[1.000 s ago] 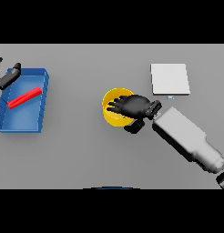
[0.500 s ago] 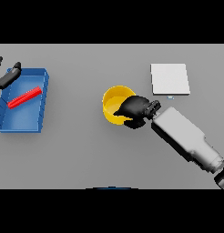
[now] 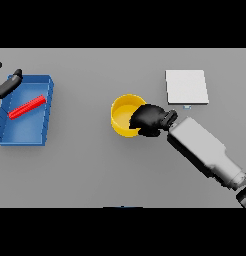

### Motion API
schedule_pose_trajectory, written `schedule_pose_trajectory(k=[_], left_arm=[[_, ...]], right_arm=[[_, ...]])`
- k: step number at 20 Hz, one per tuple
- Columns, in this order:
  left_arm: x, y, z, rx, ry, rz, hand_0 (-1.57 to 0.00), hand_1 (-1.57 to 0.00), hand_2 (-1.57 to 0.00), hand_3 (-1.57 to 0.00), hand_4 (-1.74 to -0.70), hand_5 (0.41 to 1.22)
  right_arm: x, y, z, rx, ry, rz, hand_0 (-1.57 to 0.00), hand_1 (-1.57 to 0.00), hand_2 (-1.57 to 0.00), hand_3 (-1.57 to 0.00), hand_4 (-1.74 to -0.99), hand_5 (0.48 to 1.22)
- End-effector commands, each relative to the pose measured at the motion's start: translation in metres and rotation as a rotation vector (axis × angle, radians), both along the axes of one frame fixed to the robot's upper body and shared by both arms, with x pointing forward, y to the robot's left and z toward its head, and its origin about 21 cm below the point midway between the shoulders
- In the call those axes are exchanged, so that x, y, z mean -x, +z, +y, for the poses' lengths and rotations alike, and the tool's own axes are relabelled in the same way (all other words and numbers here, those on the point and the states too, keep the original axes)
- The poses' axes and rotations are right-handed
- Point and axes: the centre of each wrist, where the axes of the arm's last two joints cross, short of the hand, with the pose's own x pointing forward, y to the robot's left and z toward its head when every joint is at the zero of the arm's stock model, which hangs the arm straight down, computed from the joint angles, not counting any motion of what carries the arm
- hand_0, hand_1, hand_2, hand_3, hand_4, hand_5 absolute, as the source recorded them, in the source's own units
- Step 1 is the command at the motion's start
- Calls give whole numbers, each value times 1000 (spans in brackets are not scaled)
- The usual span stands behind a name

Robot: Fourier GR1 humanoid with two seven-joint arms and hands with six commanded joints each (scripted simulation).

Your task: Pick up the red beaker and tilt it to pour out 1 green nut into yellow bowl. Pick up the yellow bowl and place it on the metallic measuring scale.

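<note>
Yellow bowl [image 3: 124,116] sits mid-desk; right hand [image 3: 151,119] has fingers curled over the bowl's right rim, gripping it. Metallic scale [image 3: 186,86] lies near the far right edge, apart from the bowl. Left hand [image 3: 7,85] at the far left edge, fingers relaxed, over the blue tray [image 3: 26,134] holding a red beaker [image 3: 27,107] lying flat.

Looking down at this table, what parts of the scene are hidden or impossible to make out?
- Round yellow bowl, head view: the robot's dark right hand covers its right rim, so the grip and any green nut inside cannot be seen.
- Dark left hand: cut off by the picture's left edge.
- Long red object lying in the blue rectangular tray: too small to tell whether it is a beaker.
- Flat pale square scale: its markings are too small to make out.
</note>
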Motion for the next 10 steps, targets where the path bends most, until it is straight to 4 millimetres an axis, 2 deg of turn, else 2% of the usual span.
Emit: schedule_pose_trajectory(k=[1, 4, 10], left_arm=[[1, -3, 1, 3, -2, 4, 1, 1, 1, 1, -717, 693], [1, -3, -1, 6, -1, 7, 1, 1, 1, 1, -717, 696], [2, -2, -2, 1, 1, 7, 1, 1, 1, 1, -722, 688]], right_arm=[[0, 4, -1, -8, -6, -2, -1515, -1511, -1314, -1285, -1720, 1206], [-4, 16, -9, -19, -33, -6, -1542, -1540, -1331, -1340, -1730, 1213], [-4, 60, -21, -64, -73, -50, -1563, -1563, -1432, -1208, -1738, 1219]])
